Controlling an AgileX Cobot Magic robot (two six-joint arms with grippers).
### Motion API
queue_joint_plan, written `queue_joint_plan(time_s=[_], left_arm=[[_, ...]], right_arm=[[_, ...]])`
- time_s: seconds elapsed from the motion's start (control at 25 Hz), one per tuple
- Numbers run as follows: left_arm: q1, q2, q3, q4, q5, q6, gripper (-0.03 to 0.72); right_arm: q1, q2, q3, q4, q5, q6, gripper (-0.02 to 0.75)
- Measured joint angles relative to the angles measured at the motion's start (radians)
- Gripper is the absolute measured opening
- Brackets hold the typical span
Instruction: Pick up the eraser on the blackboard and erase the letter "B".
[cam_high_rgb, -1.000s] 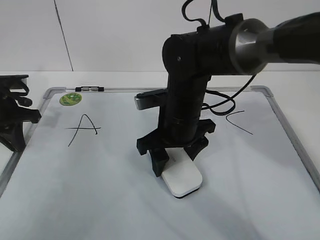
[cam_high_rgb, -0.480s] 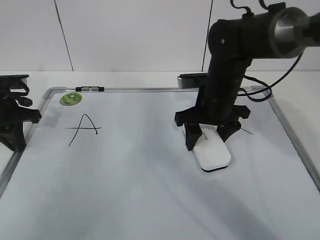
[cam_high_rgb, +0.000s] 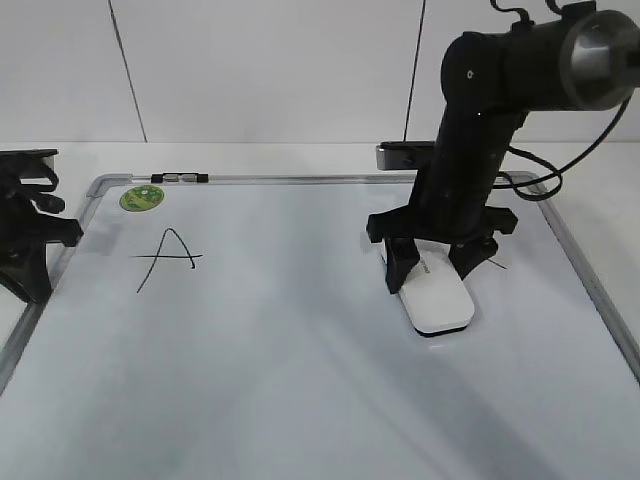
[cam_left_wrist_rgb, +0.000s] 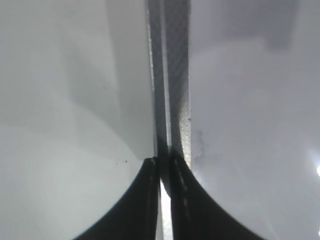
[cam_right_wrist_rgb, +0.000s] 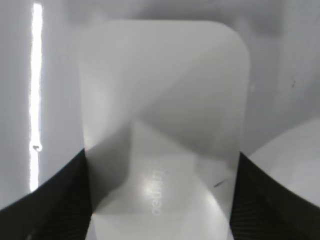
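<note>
Right gripper (cam_high_rgb: 436, 271) on eraser (cam_high_rgb: 436, 296), blackboard (cam_high_rgb: 300, 400), right half.

I log the right jaws closed against the eraser's two long sides, block flat on the board, its far end projecting beyond the fingertips. Left gripper (cam_left_wrist_rgb: 162, 172): jaws nearly together, nothing between them, poised over the board's metal frame (cam_left_wrist_rgb: 172, 75). Letter "A" (cam_high_rgb: 168, 256) lies well away from the right jaws.

eraser (cam_high_rgb: 436, 297): white, dark underside | blackboard (cam_high_rgb: 250, 380): white, silver-grey frame | sticker (cam_high_rgb: 141, 198): green | "A" (cam_high_rgb: 168, 257): black
</note>
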Motion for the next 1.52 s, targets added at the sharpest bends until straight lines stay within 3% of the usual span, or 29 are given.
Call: queue_joint_plan(time_s=[0.48, 0.84, 1.16, 1.52], left_arm=[[0.0, 0.0, 0.0, 0.002, 0.004, 0.0, 0.025], [0.0, 0.0, 0.0, 0.002, 0.004, 0.0, 0.025], [0.0, 0.0, 0.0, 0.002, 0.004, 0.0, 0.027], [0.0, 0.0, 0.0, 0.002, 0.004, 0.0, 0.027]], right_arm=[[-0.027, -0.135, -0.006, -0.003, 0.057, -0.05, 0.532], [-0.169, -0.168, 0.015, -0.012, 0.085, -0.1, 0.532], [-0.321, -0.184, 0.112, 0.049, 0.083, -0.21, 0.532], [-0.347, -0.203, 0.228, 0.051, -0.055, -0.259, 0.532]])
